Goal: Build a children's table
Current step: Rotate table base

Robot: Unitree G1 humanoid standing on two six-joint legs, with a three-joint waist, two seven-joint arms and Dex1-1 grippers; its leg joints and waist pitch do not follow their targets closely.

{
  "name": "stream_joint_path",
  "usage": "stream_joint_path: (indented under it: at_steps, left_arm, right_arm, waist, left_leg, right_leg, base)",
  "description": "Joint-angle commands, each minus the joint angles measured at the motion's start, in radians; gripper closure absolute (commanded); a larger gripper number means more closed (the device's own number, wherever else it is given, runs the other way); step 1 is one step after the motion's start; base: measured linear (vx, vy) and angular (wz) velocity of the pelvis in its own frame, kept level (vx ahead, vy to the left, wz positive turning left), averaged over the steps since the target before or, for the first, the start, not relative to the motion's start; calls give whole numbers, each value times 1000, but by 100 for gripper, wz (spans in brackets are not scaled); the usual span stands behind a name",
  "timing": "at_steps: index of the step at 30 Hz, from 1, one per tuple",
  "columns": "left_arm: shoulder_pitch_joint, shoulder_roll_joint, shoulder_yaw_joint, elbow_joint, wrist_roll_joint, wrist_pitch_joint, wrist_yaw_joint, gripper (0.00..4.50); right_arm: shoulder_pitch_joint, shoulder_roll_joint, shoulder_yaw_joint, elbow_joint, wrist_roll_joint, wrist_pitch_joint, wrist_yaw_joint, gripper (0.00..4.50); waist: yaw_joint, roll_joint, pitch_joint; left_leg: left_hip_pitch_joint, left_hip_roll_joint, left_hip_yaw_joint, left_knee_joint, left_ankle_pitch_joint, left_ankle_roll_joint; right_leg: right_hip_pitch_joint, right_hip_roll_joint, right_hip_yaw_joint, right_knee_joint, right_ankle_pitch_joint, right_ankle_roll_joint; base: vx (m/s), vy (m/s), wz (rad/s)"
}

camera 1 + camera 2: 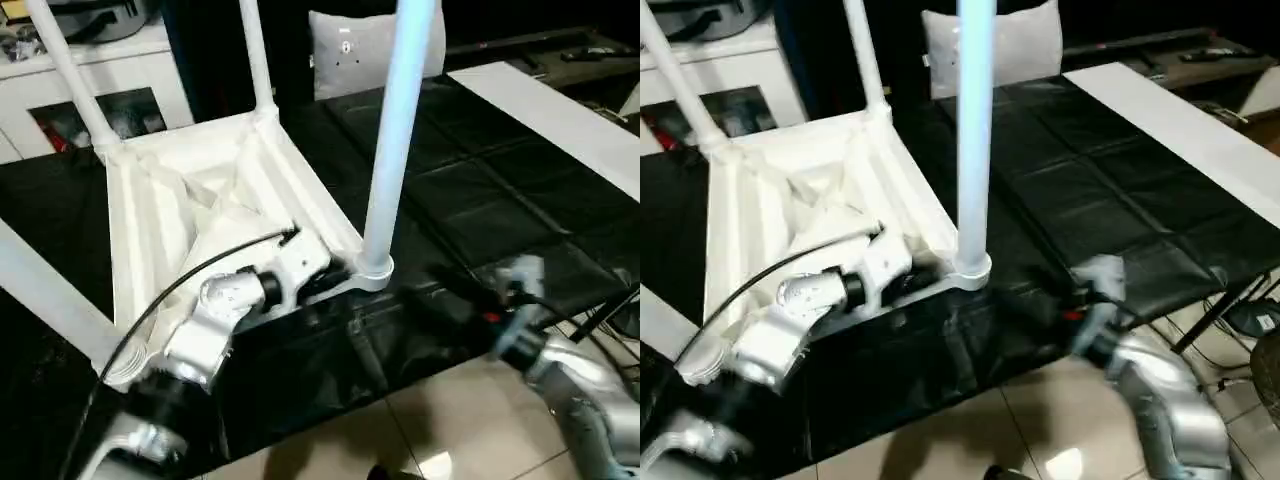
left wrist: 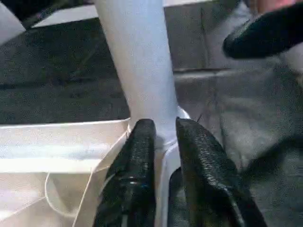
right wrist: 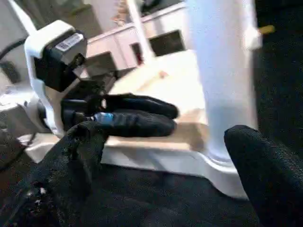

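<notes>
The children's table (image 1: 180, 220) lies upside down on a black padded surface, its ribbed underside facing up. Its white legs stand up from the corner sockets; one leg (image 1: 395, 140) sits in the front right socket (image 1: 372, 268). My left gripper (image 2: 164, 137) reaches over the table's front rim to the base of that leg, its fingers (image 2: 139, 156) a narrow gap apart with nothing clearly held. My right gripper (image 3: 165, 142) stands wide open just in front of the same socket, a little apart from the leg, with nothing between its fingers.
A white cabinet with glass doors (image 1: 100, 80) stands behind at the left. A long white board (image 1: 560, 110) lies at the right of the black surface (image 1: 480, 190), and a pale cushion-like panel (image 1: 345, 55) at the back. Tiled floor (image 1: 420, 430) lies below the near edge.
</notes>
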Motion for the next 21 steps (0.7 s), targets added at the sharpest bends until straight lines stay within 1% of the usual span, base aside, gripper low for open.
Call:
stream_joint_path:
  at_steps: [1,2,3,4,5,6,7,8,9,10,11,12,13,14,15,16,17,18,19,20,21]
  left_arm:
    - [59,-6,38,-81,-29,47,36,338]
    - [78,-11,45,-105,-31,56,44,317]
    - [139,-24,74,-184,-47,84,82,317]
    - [146,-25,76,-192,-49,86,85,310]
    - [179,-27,88,-236,-61,100,100,294]
    - [211,-21,95,-274,-70,108,103,294]
    - [232,-15,96,-301,-77,116,107,283]
    - [264,-1,98,-331,-86,116,101,272]
    - [285,9,98,-353,-92,118,98,265]
    - [289,11,98,-357,-93,118,96,252]
    - [346,39,106,-407,-109,121,78,252]
    - [366,46,110,-425,-113,125,73,238]
    - [402,59,123,-465,-128,144,62,229]
    - [415,64,128,-480,-133,152,58,220]
    - [435,72,138,-504,-147,163,50,220]
    - [453,82,149,-528,-160,178,46,203]
    - [486,116,172,-573,-193,214,22,203]
    - [499,134,177,-589,-204,229,9,194]
    - [519,162,181,-608,-217,235,-9,186]
    - [533,182,183,-620,-227,237,-21,179]
    - [565,220,193,-642,-255,252,-57,170]
  right_arm:
    - [-39,20,19,-30,13,11,-13,0]
    - [-49,28,22,-34,15,15,-16,0]
    - [-88,56,33,-31,16,17,-30,0]
    - [-92,58,34,-31,16,17,-31,0]
    - [-112,72,38,-24,18,18,-37,0]
    - [-133,87,39,-10,16,14,-46,0]
    - [-143,92,42,-4,18,11,-55,0]
    - [-159,103,44,11,20,6,-64,0]
    - [-166,109,46,19,23,2,-70,0]
    - [-168,110,47,21,22,1,-71,0]
    - [-192,125,58,54,4,-15,-81,0]
    - [-200,130,62,65,-4,-20,-84,0]
    - [-220,146,61,98,-14,-26,-95,0]
    - [-227,152,60,111,-17,-28,-100,0]
    - [-239,161,55,134,-23,-37,-109,0]
    - [-251,168,47,156,-29,-47,-120,0]
    - [-278,174,17,214,-51,-75,-171,0]
    - [-291,172,-1,241,-60,-91,-194,0]
    - [-305,166,-22,272,-67,-107,-223,0]
    - [-312,162,-34,288,-71,-116,-240,0]
    - [-329,150,-62,326,-78,-138,-268,0]
  waist:
    - [3,-27,-58]
    - [4,-19,-56]
    - [2,-25,-58]
    - [2,-22,-55]
    - [1,-25,-53]
    - [1,-28,-55]
    - [2,-27,-53]
    - [4,-35,-52]
    - [9,-35,-55]
    - [11,-28,-53]
    - [12,-44,-54]
    - [14,-40,-54]
    - [13,-37,-53]
    - [12,-39,-52]
    - [13,-40,-52]
    - [12,-44,-50]
    - [14,-44,-48]
    - [12,-45,-46]
    - [11,-46,-42]
    - [12,-47,-38]
    - [13,-45,-38]
  left_leg:
    - [-38,28,9,-66,75,118]
    - [-35,25,9,-66,66,115]
    - [-36,30,8,-68,63,109]
    - [-39,31,5,-70,63,108]
    - [-34,29,8,-69,53,109]
    - [-34,31,6,-69,53,106]
    - [-35,33,5,-71,59,107]
    - [-32,34,5,-71,61,107]
    - [-31,34,3,-72,65,105]
    - [-30,37,3,-73,75,104]
    - [-33,40,1,-74,84,103]
    - [-31,42,0,-76,84,101]
    - [-29,43,2,-75,88,98]
    - [-29,45,0,-77,93,91]
    - [-27,44,1,-76,94,89]
    - [-25,46,1,-78,90,83]
    - [-24,47,1,-80,80,76]
    - [-25,47,2,-83,67,71]
    - [-21,42,5,-85,38,63]
    - [-13,41,8,-88,-4,55]
    - [-10,41,9,-89,-17,51]
  right_leg:
    - [87,-67,59,-74,-387,48]
    - [82,-64,59,-80,-411,58]
    - [84,-67,59,-72,-408,57]
    - [87,-70,59,-75,-409,58]
    - [80,-65,60,-84,-428,65]
    - [82,-67,61,-77,-422,62]
    - [81,-66,63,-78,-415,60]
    - [78,-65,65,-79,-417,65]
    - [80,-68,67,-72,-406,60]
    - [78,-68,70,-71,-394,53]
    - [80,-71,72,-63,-378,48]
    - [79,-73,73,-60,-373,39]
    - [76,-72,76,-61,-366,33]
    - [77,-73,78,-56,-352,18]
    - [76,-73,79,-57,-347,15]
    - [75,-74,82,-54,-339,1]
    - [75,-76,85,-51,-341,-10]
    - [75,-76,86,-50,-351,-14]
    - [75,-72,87,-57,-384,-8]
    - [70,-72,88,-63,-421,-5]
    - [70,-73,88,-65,-433,-3]
  base:
    - [0,0,0]
    - [0,0,0]
    - [0,0,0]
    - [0,0,0]
    - [0,0,0]
    - [0,0,0]
    - [0,0,0]
    - [0,0,0]
    - [0,0,0]
    - [0,0,0]
    - [0,0,0]
    - [0,0,0]
    - [0,0,0]
    - [0,0,0]
    - [0,0,0]
    - [0,0,0]
    - [0,0,0]
    - [0,0,0]
    - [0,0,0]
    - [0,0,0]
    - [0,0,0]
